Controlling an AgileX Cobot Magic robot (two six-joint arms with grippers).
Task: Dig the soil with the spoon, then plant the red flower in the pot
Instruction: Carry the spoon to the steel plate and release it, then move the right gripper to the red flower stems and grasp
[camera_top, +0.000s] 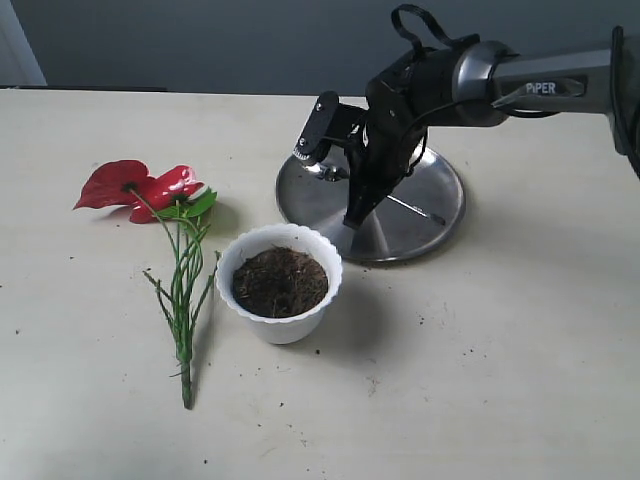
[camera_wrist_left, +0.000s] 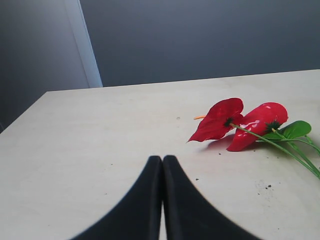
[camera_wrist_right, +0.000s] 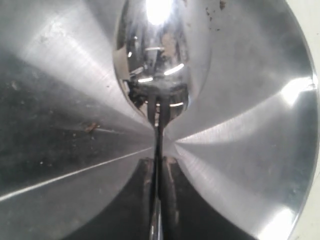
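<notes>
Left wrist view: a cream tabletop (camera_wrist_left: 100, 140) meets a grey wall (camera_wrist_left: 200, 40), with a paler vertical strip in the upper left. The left gripper (camera_wrist_left: 162, 165) sits bottom centre, its fingers pressed together with nothing between them. The red flower (camera_wrist_left: 240, 122) lies at frame right.

Exterior view: the tabletop carries scattered dark crumbs. At frame left the flower (camera_top: 150, 188) lies flat, blooms toward the wall and stems toward the lower edge. Just right of it, at centre, the pot (camera_top: 285, 328) stands upright, filled with the soil (camera_top: 280, 282). Above and right of the pot lies a round steel plate (camera_top: 430, 190). The right arm (camera_top: 560, 85), marked "PIPER", enters from the upper right and bends down at the wrist, so the right gripper (camera_top: 357, 215) points onto the plate.

Right wrist view: the fingers (camera_wrist_right: 172, 200) are clamped on the handle of the spoon (camera_wrist_right: 157, 50), whose bowl lies over the plate.
</notes>
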